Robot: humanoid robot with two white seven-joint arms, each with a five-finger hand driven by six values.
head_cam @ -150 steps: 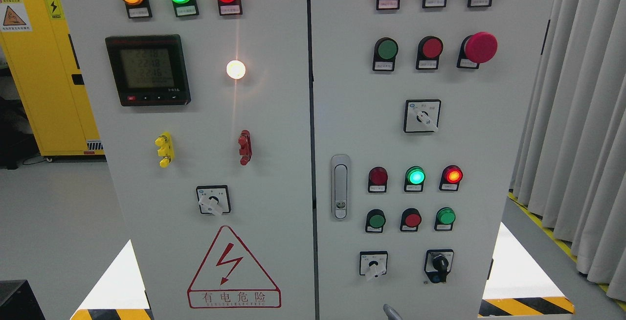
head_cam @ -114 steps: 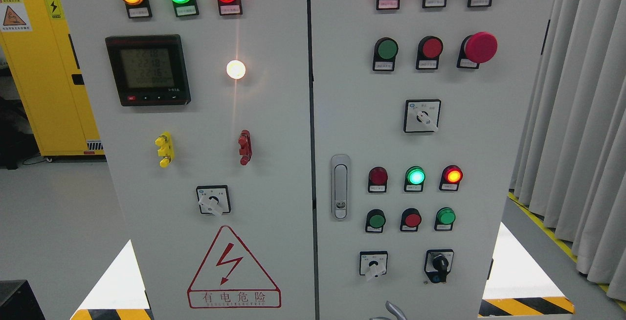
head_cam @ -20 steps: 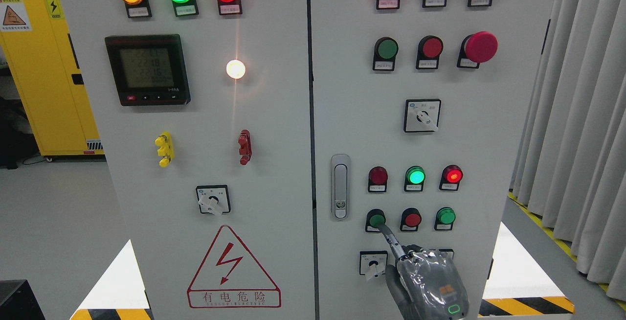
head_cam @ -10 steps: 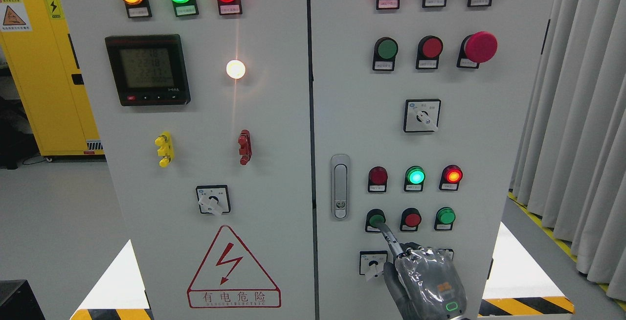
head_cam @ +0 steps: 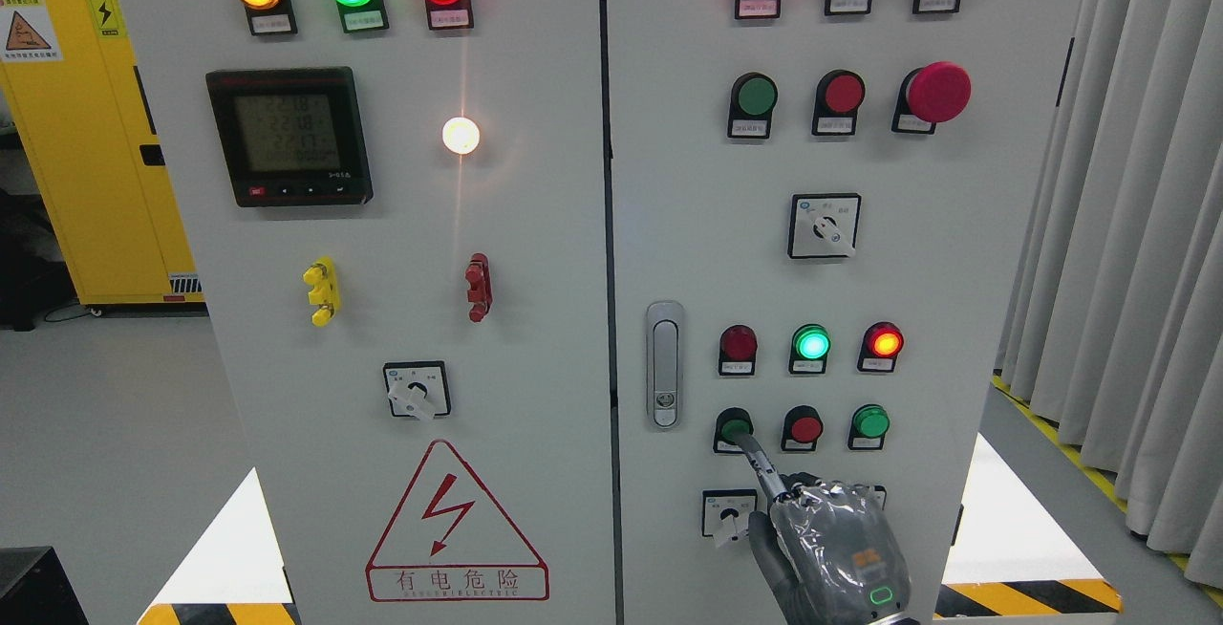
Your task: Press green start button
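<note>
A green push button (head_cam: 734,428) sits at the left of the lower button row on the cabinet's right door (head_cam: 697,224). My right hand (head_cam: 829,549), grey and glossy, rises from the bottom edge below it. Its index finger (head_cam: 761,464) points up and to the left, and the tip touches the lower edge of the green button. The other fingers are curled and hold nothing. The hand covers the black selector switch at the lower right. My left arm does not show.
Beside the green button are a red button (head_cam: 804,428) and another green one (head_cam: 870,422), with three indicator lamps (head_cam: 811,344) above. A rotary switch (head_cam: 728,515) lies just left of the hand and a door latch (head_cam: 664,365) further left. Curtains (head_cam: 1118,224) hang on the right.
The right hand came up from the bottom edge and brought its index fingertip onto the green button. Over the last second it has barely moved.
</note>
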